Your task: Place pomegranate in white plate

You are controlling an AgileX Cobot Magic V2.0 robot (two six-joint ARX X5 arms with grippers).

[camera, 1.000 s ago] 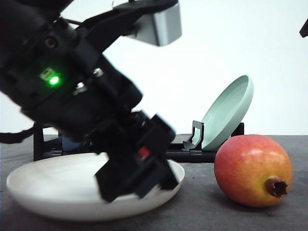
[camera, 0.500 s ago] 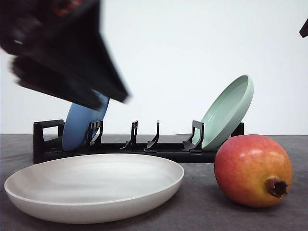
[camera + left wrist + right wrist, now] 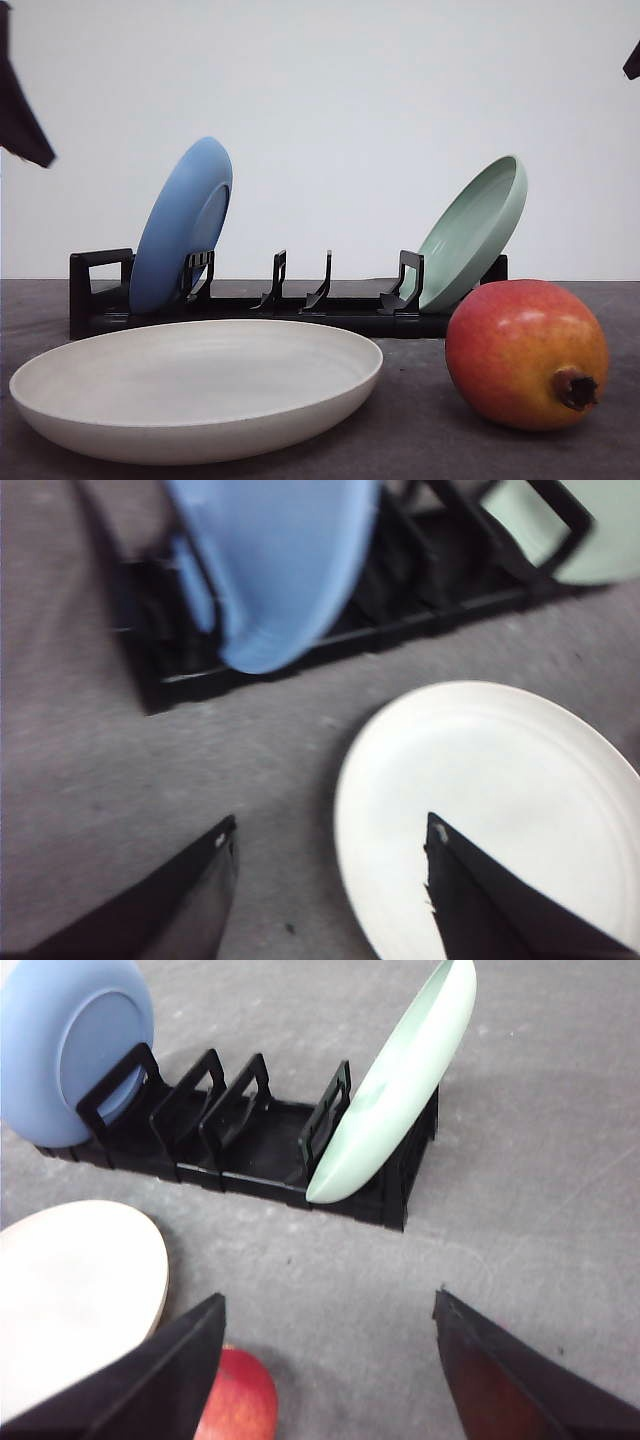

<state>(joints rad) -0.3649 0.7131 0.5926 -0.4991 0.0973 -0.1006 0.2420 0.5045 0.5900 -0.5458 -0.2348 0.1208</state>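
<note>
**On the table: fruit not yet picked up, plate waiting**

On the dark table (image 3: 420, 445), nearest the front camera, you have the pomegranate (image 3: 525, 353) lying on its side just beside the white plate (image 3: 195, 395), to the plate's right, with a narrow gap between them. Its brown crown stub faces forward and right. Nothing lies in the plate.

Behind both stands a black rack (image 3: 100, 300). A blue plate (image 3: 182, 225) leans in its left end, a pale green plate (image 3: 475, 232) in its right end.

Left gripper (image 3: 330, 855): jaws spread apart, nothing held, above the near-left edge of the white plate. Right gripper (image 3: 330, 1320): jaws also wide apart and empty, up above the table; the top of the fruit peeks in beside one finger (image 3: 165, 1370).

Step in hand, as you'd judge it: the reach for the fruit, grasp not yet made. Your right arm looks the closer one.

Next move calls for you to centre the spread jaws over the fruit's widest part and come down. Round, smooth skin may roll or slip, so close across the middle. Then lift clear of the raised rim before you carry it left.
</note>
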